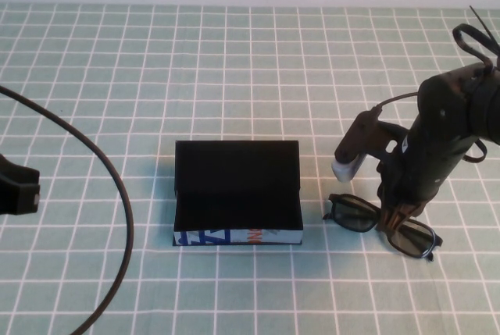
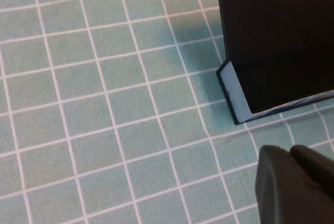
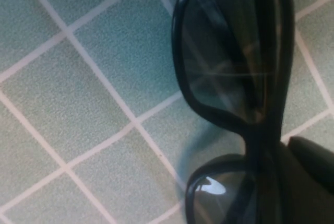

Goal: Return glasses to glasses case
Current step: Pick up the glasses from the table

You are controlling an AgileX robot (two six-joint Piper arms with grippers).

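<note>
My right hand is shut just over the bridge of the glasses, right of the open glasses case; my left hand, state unclear, sits far left.

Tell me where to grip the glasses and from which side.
Grip the glasses at the bridge, from above: they lie flat on the table, right of the open glasses case. The right gripper is already over the bridge; the left gripper is parked far left.
</note>
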